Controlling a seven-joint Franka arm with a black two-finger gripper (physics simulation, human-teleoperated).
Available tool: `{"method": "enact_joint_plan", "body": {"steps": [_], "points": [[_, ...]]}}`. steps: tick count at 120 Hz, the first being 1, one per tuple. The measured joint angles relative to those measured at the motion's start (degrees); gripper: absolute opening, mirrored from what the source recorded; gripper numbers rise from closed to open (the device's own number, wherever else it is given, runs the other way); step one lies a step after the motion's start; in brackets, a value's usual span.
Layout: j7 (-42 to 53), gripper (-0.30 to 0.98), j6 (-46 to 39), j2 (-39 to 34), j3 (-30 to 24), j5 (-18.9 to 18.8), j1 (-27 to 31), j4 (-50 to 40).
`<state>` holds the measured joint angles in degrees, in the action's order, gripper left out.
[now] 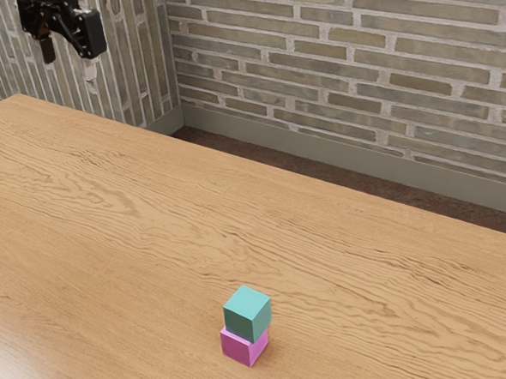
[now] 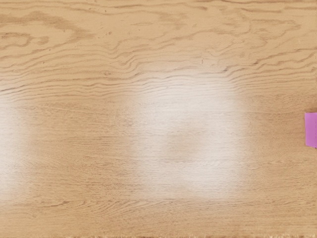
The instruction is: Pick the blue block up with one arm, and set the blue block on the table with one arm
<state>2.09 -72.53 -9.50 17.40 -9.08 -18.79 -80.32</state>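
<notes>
Blue block (image 1: 247,312) and gripper (image 1: 69,73): well apart; the two fingers stand spread, with a gap between their tips, while the block sits on the pink block (image 1: 242,347).
Hand and arm: high and far from the pink block, up at the exterior view's upper left, fingers pointing down.
Stack: blue above, pink below, the two touching; the blue block is a greenish, light-toned cube, its lower faces darker than its top.
Pink block in the wrist view: one pink piece (image 2: 311,130) at the border, cut off by it.
Table (image 1: 130,225): wooden, grain running in wavy lines, directly under the pink block and spreading out around it.
Pale glare (image 2: 188,134): on the wood, apart from the pink block, a soft bright patch with a duller middle.
Floor (image 1: 323,171): brown, a strip past the table's edge behind the pink block.
Wall (image 1: 346,66): brick with light mortar, farther behind the pink block, a grey-green baseboard (image 1: 324,144) along its foot.
</notes>
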Motion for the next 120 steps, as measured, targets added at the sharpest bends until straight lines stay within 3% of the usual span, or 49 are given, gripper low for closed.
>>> {"method": "enact_joint_plan", "body": {"steps": [24, 42, 66, 105, 120], "points": [[0.46, 0.69, -1.60, 6.96, -0.06, 0.89, -1.00, -0.40], [0.69, 0.69, -12.92, 9.46, 0.03, 1.91, -1.98, -11.63], [-1.38, 0.69, -23.35, 6.76, -0.14, 4.02, -4.80, -23.21], [-7.08, 0.69, -34.32, 5.72, -0.01, 8.70, -19.87, -30.89], [-9.23, 0.69, -35.74, 4.46, 0.00, 9.11, -21.28, -34.38]]}}
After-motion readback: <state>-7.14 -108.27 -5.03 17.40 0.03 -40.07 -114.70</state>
